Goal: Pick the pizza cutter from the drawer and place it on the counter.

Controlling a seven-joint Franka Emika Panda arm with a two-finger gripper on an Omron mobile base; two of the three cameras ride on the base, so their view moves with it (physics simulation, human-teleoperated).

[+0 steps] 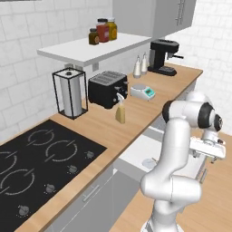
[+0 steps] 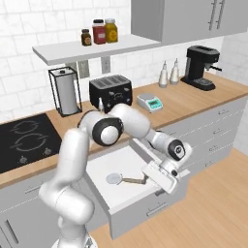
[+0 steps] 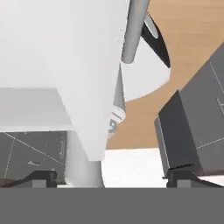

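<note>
Plainly round-bladed, wooden-handled pizza cutter [image 2: 123,179]

Two base cameras look forward and down from behind the arm, one from its left, one from its right. Both share the counter [image 1: 136,113], the toaster [image 2: 110,90] and the open drawer [image 2: 127,196]. The hand camera sits very close, looking along the gripper [image 3: 111,177] towards the floor.
</note>
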